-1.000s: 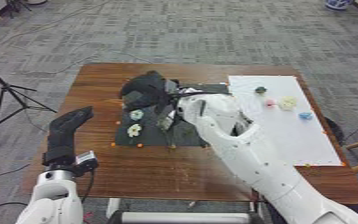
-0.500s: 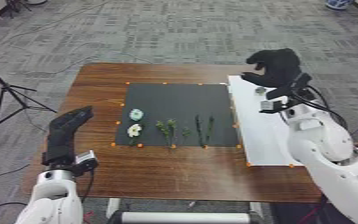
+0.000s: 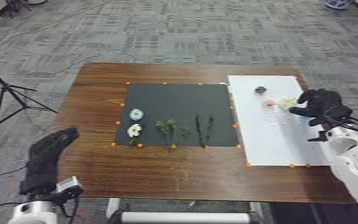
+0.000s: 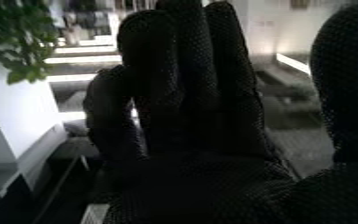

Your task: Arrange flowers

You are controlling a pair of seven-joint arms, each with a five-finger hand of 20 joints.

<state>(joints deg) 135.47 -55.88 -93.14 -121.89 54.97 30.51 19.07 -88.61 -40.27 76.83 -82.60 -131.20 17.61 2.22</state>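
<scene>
In the head view my right hand (image 3: 323, 104) is over the right side of the white sheet (image 3: 282, 142), beside a pale yellow flower (image 3: 288, 102) that it partly covers. A pink flower (image 3: 269, 103) and a dark green one (image 3: 261, 90) lie on the same sheet. Toward the left, the dark mat (image 3: 177, 95) holds a pale blue flower (image 3: 136, 114), a white flower (image 3: 134, 130) and several green stems (image 3: 171, 127). My left hand (image 3: 49, 150) is over the table's left edge, fingers straight. The right wrist view has my right hand (image 4: 193, 100) with its fingers extended.
Small orange markers line the mat and the sheet on the brown wooden table (image 3: 175, 172). A black tripod (image 3: 8, 87) stands on the floor to the left. In the right wrist view a leafy plant (image 4: 20, 37) stands farther off.
My right hand has gone from over the mat to the far right of the sheet, then nearer along its right side. My left hand has drawn back toward the bottom left.
</scene>
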